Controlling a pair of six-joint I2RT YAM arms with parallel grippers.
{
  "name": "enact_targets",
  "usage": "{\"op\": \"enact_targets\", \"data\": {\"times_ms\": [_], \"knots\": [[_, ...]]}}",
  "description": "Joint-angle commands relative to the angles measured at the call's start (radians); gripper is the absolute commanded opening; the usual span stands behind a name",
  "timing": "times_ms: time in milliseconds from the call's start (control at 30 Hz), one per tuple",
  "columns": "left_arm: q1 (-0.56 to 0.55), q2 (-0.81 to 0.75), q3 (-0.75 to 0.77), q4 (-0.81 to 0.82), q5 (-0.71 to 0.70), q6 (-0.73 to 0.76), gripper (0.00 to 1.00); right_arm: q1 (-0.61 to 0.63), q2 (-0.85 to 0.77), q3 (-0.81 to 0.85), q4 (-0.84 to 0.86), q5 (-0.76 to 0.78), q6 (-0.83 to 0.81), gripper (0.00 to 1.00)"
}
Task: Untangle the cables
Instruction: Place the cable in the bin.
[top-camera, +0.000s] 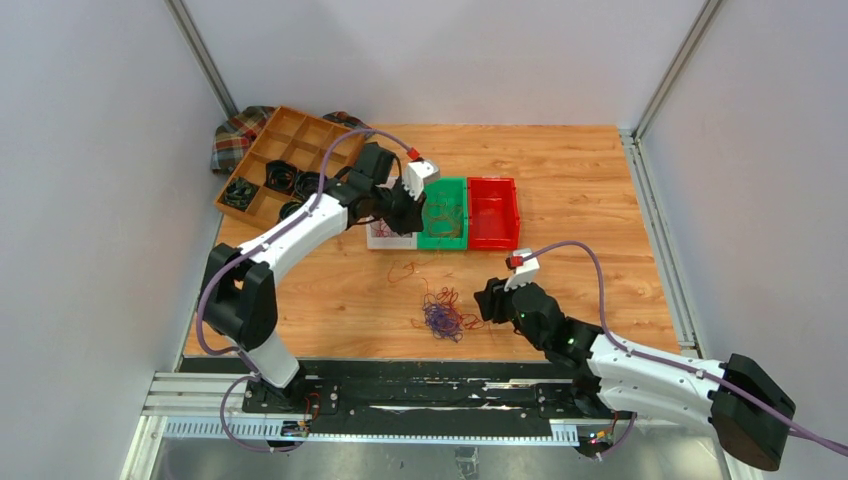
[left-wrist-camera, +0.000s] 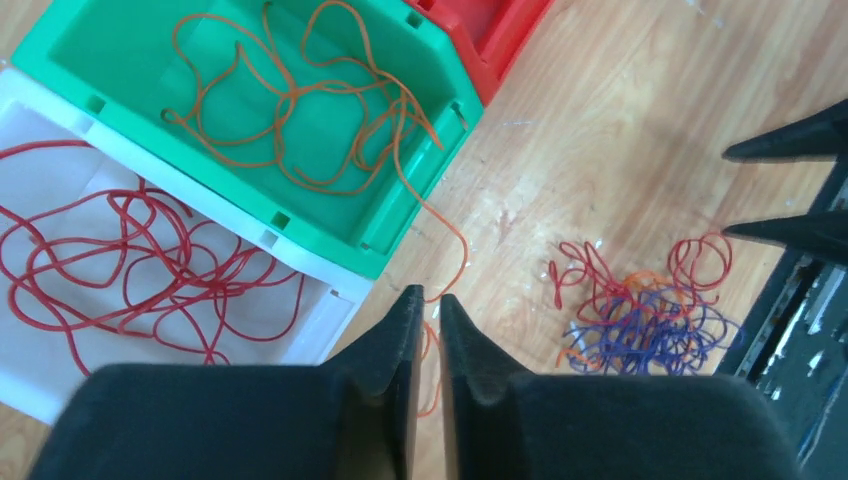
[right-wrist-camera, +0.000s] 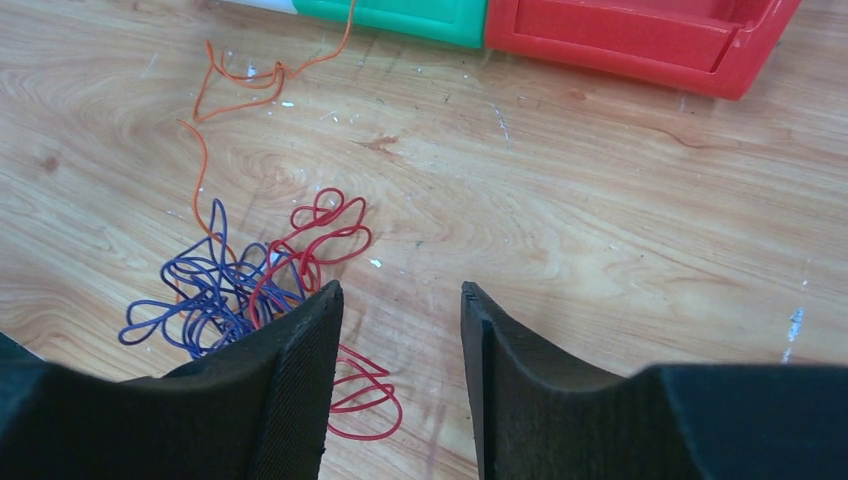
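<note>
Orange, red and purple cables (top-camera: 440, 318), hair-thin and looping, lie mostly as one loose clump on the wooden table (right-wrist-camera: 600, 200). The clump sits just left of the right gripper (right-wrist-camera: 399, 290), partly under its left finger. That gripper's fingers stand apart with nothing between them. One orange cable (left-wrist-camera: 292, 100) coils inside the green bin (left-wrist-camera: 330, 245), spills over the rim and runs down onto the table beyond the fingers of the left gripper (left-wrist-camera: 428, 300), which are nearly together but not holding it. Left of those fingertips, red cables (left-wrist-camera: 130, 260) sprawl in the white bin (left-wrist-camera: 335, 300). The red bin (right-wrist-camera: 620, 40) stands ahead of the right fingers.
</note>
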Motion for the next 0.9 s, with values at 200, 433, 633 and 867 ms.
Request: {"op": "enact_targets", "data": {"times_ms": [200, 433, 633, 867], "knots": [[0.003, 0.018, -0.002, -0.321, -0.027, 0.471, 0.45, 0.009, -0.017, 0.011, -0.029, 0.048, -0.013, 0.6], [0.002, 0.11, 0.002, -0.322, -0.057, 0.626, 0.47, 0.009, 0.03, 0.036, -0.026, 0.043, -0.012, 0.6], [0.0, 0.172, 0.007, -0.322, -0.087, 0.705, 0.42, 0.009, 0.05, 0.064, -0.033, 0.038, -0.004, 0.59], [0.0, 0.226, 0.021, -0.321, -0.072, 0.735, 0.21, 0.006, 0.062, 0.127, -0.098, 0.038, -0.006, 0.55]]}}
